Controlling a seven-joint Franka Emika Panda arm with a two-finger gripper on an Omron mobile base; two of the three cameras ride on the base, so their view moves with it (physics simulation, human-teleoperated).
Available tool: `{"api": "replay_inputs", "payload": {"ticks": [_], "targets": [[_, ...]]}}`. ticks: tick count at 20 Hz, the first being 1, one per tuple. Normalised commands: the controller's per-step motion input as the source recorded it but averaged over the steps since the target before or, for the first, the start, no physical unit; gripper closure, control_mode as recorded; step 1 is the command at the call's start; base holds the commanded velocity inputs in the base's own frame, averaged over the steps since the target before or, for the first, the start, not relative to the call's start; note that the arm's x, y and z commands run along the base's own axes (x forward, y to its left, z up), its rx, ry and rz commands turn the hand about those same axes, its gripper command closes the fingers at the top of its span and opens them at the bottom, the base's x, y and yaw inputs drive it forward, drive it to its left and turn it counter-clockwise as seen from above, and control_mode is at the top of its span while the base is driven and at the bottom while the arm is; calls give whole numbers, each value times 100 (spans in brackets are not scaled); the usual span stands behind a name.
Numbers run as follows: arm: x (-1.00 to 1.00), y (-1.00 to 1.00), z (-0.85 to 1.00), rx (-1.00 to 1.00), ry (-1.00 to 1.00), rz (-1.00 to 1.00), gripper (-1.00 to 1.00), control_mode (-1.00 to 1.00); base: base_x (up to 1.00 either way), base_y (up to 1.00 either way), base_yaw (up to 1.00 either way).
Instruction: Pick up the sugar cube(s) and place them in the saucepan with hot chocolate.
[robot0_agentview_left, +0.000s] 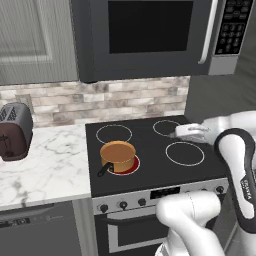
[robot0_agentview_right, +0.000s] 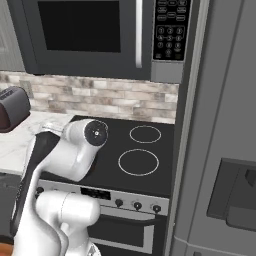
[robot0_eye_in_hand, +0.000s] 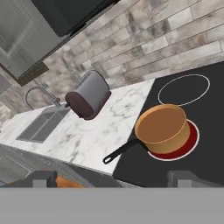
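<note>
The orange-copper saucepan (robot0_agentview_left: 118, 156) stands on the stove's front left burner, which glows red, its short black handle pointing toward the front edge. In the hand view the saucepan (robot0_eye_in_hand: 162, 127) shows brownish-orange contents. My gripper (robot0_agentview_left: 177, 133) hangs above the back right part of the cooktop, to the right of the pan and apart from it, pointing left. Its fingertips (robot0_eye_in_hand: 42, 178) stand wide apart, so the gripper (robot0_eye_in_hand: 113, 179) is open and holds nothing. The sugar cubes are out of view.
A dark red toaster (robot0_agentview_left: 15, 134) (robot0_eye_in_hand: 87, 94) sits on the marble counter (robot0_agentview_left: 52, 167) left of the stove. A sink (robot0_eye_in_hand: 43, 124) lies beyond it. A microwave (robot0_agentview_left: 145, 35) hangs above the cooktop. A grey fridge (robot0_agentview_right: 225, 150) borders the stove's right side.
</note>
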Motion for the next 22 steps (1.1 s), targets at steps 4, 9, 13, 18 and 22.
{"api": "replay_inputs", "payload": {"ticks": [4, 9, 13, 18, 22], "targets": [[-70, -19, 20, 20, 0, -8, -100, -100, 0, 0, 0], [-45, 3, 6, 8, 0, -4, -100, -100, 0, 0, 0], [-14, 21, 0, 0, -1, -10, -100, -100, 0, 0, 0], [0, 31, -7, 0, -3, -19, -100, -100, 0, 0, 0], [0, 23, -9, 0, -3, -22, -100, -100, 0, 0, 0]]}}
